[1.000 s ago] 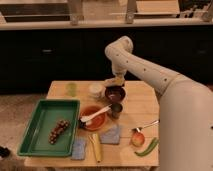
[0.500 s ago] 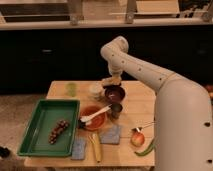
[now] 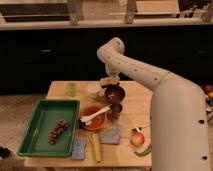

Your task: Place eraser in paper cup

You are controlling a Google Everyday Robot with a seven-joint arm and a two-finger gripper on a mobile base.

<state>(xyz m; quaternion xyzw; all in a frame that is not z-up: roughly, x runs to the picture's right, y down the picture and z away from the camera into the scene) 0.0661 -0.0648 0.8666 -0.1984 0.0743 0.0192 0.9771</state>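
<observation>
The paper cup (image 3: 93, 90) is short and whitish and stands upright at the back of the wooden table (image 3: 135, 107). My gripper (image 3: 109, 81) hangs from the arm just right of the cup and slightly above it, over the rim of a dark bowl (image 3: 114, 93). A small tan block, the eraser (image 3: 107, 81), shows at the gripper's tip and appears held in it. The eraser is apart from the cup, a short way to its right.
A pale green cup (image 3: 72, 88) stands left of the paper cup. A dark metallic cup (image 3: 116, 110), an orange bowl (image 3: 94, 121) with a white spoon, two blue-grey pads (image 3: 111, 134), a yellow item (image 3: 95, 148), an apple (image 3: 137, 139) and a green tray (image 3: 35, 131) fill the front.
The gripper with the tan block has moved left, from over the dark bowl toward the paper cup. The paper cup has moved slightly left.
</observation>
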